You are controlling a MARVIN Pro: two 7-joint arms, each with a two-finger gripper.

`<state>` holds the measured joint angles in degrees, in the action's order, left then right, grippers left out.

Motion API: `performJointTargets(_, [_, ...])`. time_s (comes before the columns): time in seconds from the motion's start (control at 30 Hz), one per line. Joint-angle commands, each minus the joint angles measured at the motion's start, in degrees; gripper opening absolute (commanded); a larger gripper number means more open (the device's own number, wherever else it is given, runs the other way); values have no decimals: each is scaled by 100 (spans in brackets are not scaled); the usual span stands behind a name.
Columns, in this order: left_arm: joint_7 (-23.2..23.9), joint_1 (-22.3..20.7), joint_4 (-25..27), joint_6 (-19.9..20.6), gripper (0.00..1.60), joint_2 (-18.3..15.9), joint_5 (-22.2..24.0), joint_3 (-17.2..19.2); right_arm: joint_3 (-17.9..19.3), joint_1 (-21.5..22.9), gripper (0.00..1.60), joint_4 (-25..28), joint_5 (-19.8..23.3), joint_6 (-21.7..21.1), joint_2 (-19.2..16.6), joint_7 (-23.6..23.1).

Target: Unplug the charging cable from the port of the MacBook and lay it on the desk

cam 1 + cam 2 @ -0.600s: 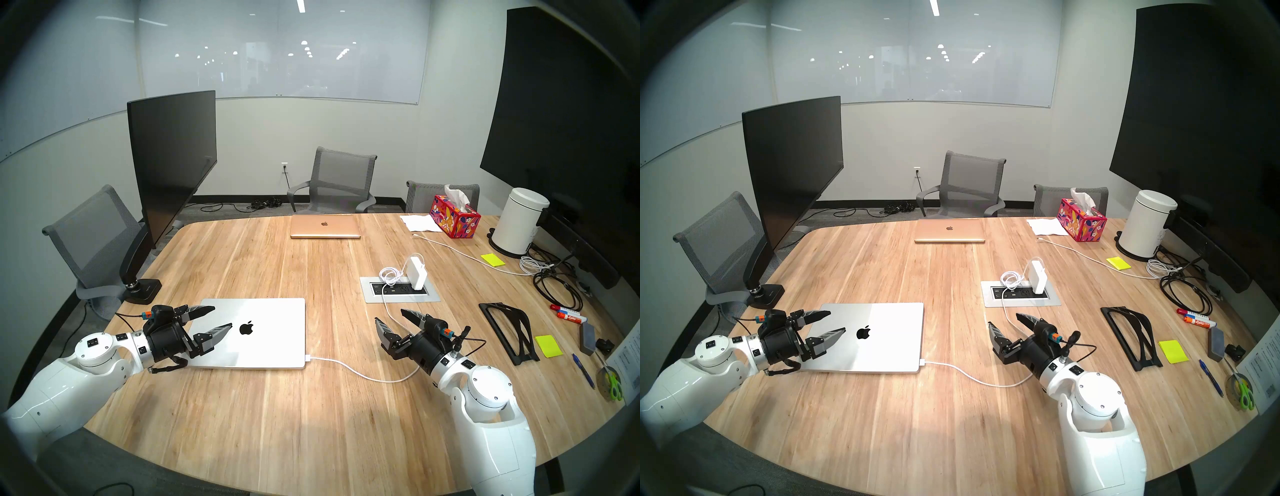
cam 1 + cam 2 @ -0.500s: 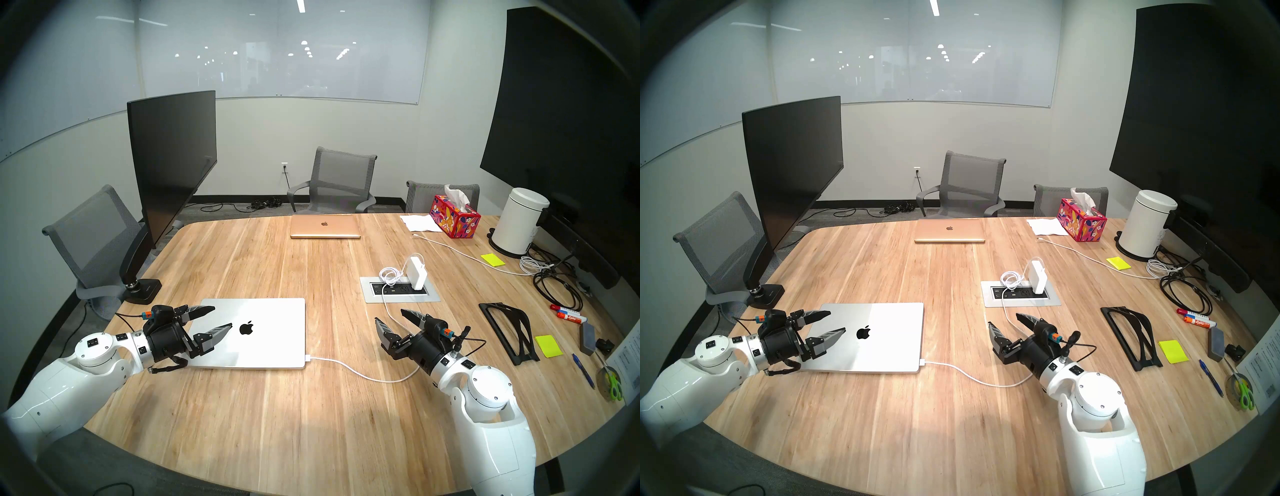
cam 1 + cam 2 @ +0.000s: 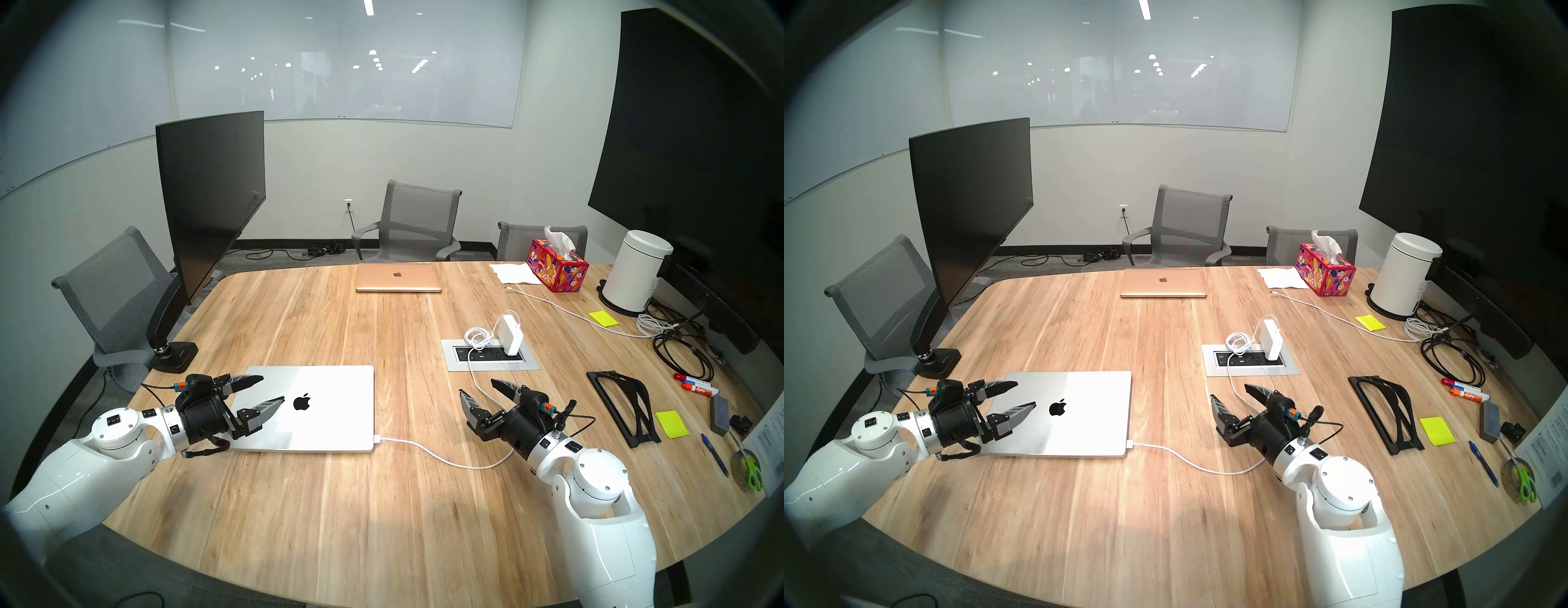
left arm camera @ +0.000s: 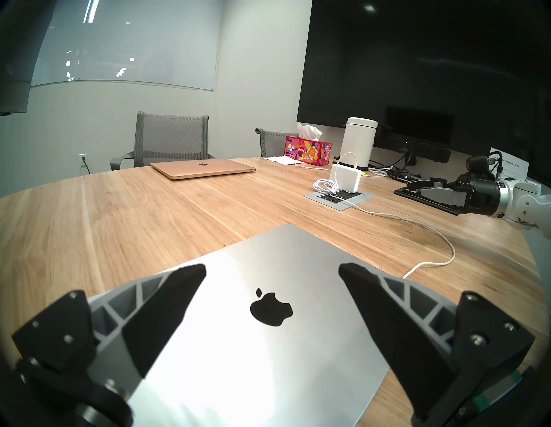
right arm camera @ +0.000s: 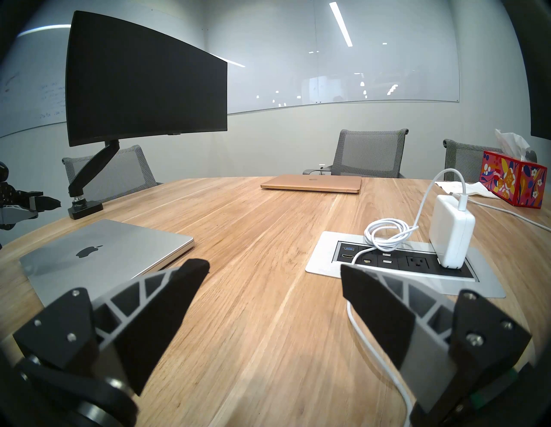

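A smooth brushed-metal silver laptop [image 3: 314, 407] with a glossy sheen lies on a matt, light wood-grain desk [image 3: 339, 509] beside a smooth white plastic cord [image 3: 441, 457].

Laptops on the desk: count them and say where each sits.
2. The silver MacBook lies closed at the near left, under the left end effector; the rose-gold laptop lies closed at the far edge. None looks hidden.

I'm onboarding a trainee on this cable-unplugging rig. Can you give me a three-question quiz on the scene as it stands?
1. True or false: the charging cable is plugged into the MacBook.
2. Which gripper hovers over the MacBook's lid: A) left gripper B) right gripper?
3. Fill in: the power brick stands in the ___ panel.

Key: 1 true; 2 A; 3 outlet.
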<state>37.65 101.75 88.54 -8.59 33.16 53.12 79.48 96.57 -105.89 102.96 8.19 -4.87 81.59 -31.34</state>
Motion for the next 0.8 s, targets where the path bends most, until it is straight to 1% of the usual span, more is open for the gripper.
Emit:
performJointTargets(0.0, [-11,-13,36,-21,160,-13,18,45,-13,22,160,95,-5,-3,8,5])
performJointTargets(0.33, [-12,-14,36,-22,160,-15,20,43,-1,25,160,95,-13,-5,18,-8])
performJointTargets(0.37, [-12,-14,36,-22,160,-15,20,43,-6,30,160,83,-56,71,-14,-18])
performJointTargets(0.43, [-12,-15,35,-22,160,-15,20,42,-8,36,160,58,-76,196,-102,-125])
performJointTargets(0.47, [-12,-15,35,-22,160,-15,20,42,-5,31,160,63,-90,213,-124,-146])
performJointTargets(0.5, [-12,-15,35,-22,160,-15,21,42,-10,36,160,89,-113,123,-188,-201])
performJointTargets(0.53, [-12,-15,35,-22,160,-15,21,41,0,40,160,66,-107,219,-212,-252])
performJointTargets(0.57, [-12,-15,35,-22,160,-16,21,41,10,41,160,67,-103,216,-232,-283])
performJointTargets(0.77, [-9,-19,32,-22,160,-16,20,38,155,95,160,232,125,-42,-491,-765])
